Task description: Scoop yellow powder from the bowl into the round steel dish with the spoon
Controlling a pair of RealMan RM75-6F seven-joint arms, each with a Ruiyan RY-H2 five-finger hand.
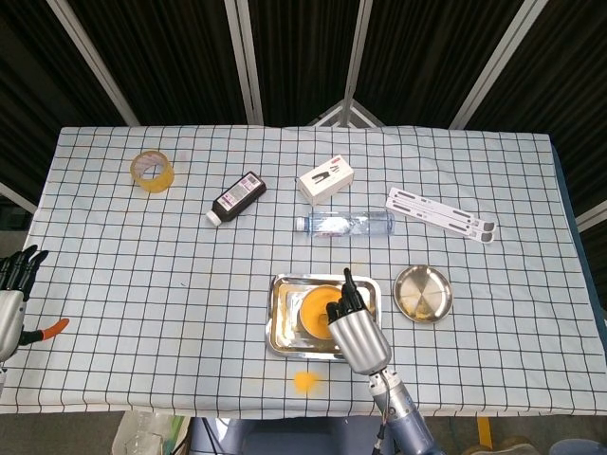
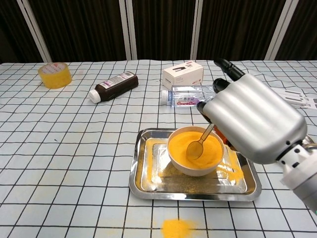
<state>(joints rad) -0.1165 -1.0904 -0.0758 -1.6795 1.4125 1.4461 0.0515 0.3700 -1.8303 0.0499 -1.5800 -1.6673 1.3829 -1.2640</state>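
A white bowl (image 2: 178, 164) heaped with yellow powder (image 2: 185, 141) stands in a rectangular steel tray (image 2: 148, 184). My right hand (image 2: 250, 119) hovers over the bowl's right side and holds a metal spoon (image 2: 198, 145) whose bowl rests in the powder. In the head view the right hand (image 1: 358, 334) covers much of the bowl (image 1: 311, 309). The round steel dish (image 1: 423, 293) lies on the cloth right of the tray; the chest view hides it behind the hand. My left hand (image 1: 11, 294) sits at the table's left edge, fingers apart, holding nothing.
Yellow powder is spilled on the cloth (image 2: 176, 229) in front of the tray and inside it. Behind stand a water bottle (image 2: 184, 96), a white box (image 2: 183, 74), a dark bottle (image 2: 114, 85), a tape roll (image 2: 55, 75) and a white strip (image 1: 441, 216).
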